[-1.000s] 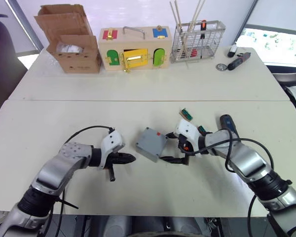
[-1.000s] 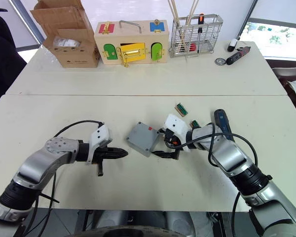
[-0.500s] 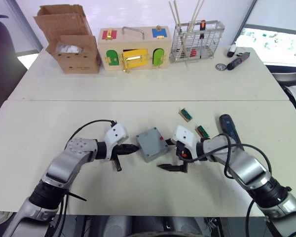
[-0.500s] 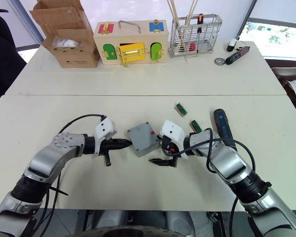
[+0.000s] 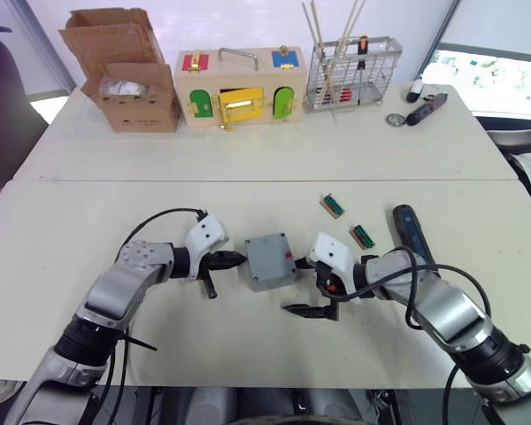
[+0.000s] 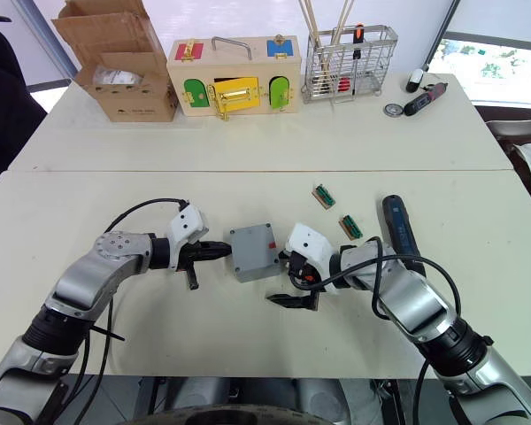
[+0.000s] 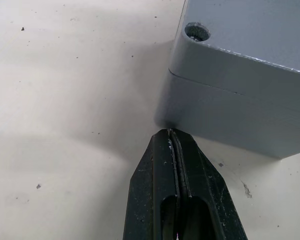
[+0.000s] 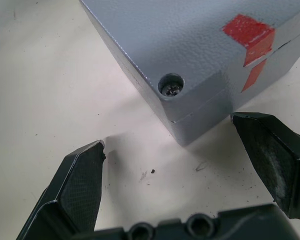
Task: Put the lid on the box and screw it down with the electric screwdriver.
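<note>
The grey box [image 5: 270, 261] sits mid-table with the lid [image 8: 180, 35] lying on top of it; a seam runs between them, a screw head shows in one corner hole, and a red mark [image 8: 248, 31] crosses one side. My left gripper [image 5: 239, 259] is shut, its tip [image 7: 170, 132] at the box's left side, near the far left corner. My right gripper [image 5: 303, 285] is open at the box's right near corner, its fingers [image 8: 82, 175] either side of that corner without touching. The dark blue electric screwdriver [image 5: 411, 232] lies on the table beyond my right arm.
Two small green parts [image 5: 333, 204] [image 5: 364, 235] lie right of the box. Along the far table stand a cardboard box [image 5: 128, 80], a wooden box with coloured doors [image 5: 239, 88], a wire basket [image 5: 350, 71] and a small black-and-red tool [image 5: 427, 106].
My left gripper has moved away from the near edge until its tip meets the box. The box has turned to sit squarer. My right gripper has shifted toward the near edge.
</note>
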Controlling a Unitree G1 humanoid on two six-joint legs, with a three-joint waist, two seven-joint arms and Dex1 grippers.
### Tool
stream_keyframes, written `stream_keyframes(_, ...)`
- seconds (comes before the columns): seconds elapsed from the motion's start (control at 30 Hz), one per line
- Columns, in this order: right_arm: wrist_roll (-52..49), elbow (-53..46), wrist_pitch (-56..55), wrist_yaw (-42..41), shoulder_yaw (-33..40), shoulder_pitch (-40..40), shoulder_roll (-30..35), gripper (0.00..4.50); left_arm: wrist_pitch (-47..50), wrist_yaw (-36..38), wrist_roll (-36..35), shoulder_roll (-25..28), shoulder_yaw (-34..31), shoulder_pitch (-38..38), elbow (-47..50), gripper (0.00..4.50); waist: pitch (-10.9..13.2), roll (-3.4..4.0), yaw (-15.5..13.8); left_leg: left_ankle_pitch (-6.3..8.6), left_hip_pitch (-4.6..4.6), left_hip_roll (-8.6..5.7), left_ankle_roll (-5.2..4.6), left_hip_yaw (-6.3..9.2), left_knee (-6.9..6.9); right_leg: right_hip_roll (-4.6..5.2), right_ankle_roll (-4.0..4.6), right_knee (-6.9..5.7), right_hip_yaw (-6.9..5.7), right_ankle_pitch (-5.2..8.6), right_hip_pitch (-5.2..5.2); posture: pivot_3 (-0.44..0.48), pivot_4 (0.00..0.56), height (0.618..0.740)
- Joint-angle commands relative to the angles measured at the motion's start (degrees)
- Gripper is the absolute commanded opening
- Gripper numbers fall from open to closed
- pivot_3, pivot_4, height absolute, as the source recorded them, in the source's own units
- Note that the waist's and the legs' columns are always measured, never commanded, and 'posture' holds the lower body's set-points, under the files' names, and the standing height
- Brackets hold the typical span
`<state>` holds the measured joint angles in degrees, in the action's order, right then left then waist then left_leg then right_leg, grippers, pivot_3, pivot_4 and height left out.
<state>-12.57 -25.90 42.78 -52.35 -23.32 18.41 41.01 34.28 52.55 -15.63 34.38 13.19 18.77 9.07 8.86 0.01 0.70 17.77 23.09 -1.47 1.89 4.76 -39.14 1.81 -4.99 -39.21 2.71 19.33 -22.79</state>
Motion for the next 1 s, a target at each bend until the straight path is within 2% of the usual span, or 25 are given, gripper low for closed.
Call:
stream_keyframes(0.03,-0.6,-3.02,0.27,-0.19,-0.35,-1.1,0.05,4.47,-0.43,-0.16,0.09,0.28,-0.38,-0.5,1.75,0.0,0.0,0.0,0.0,0.0,0.0,0.0,0.0,0.0,0.0,0.0,0.0,0.0,0.0,0.0,0.0,0.0,0.15,0.74)
stream_keyframes(0.63,-1.54,-6.38,4.15,1.74,0.39,-2.9,-0.44,4.47,3.32,-1.6,-0.6,-0.76,-0.32,1.96,5.37,0.0,0.0,0.0,-0.08,0.0,0.0,0.0,0.0,0.0,-0.01,0.0,0.0,0.0,0.0,0.0,0.02,0.0,0.15,0.74)
stream_keyframes(1.0,-1.32,-5.71,3.85,4.01,3.2,-2.37,-0.59,4.47,4.1,4.62,-1.68,4.3,0.29,-0.01,5.87,0.0,0.0,0.0,0.02,0.0,0.0,0.0,0.0,0.0,0.0,-0.01,0.0,-0.01,0.0,0.0,0.0,0.0,0.15,0.74)
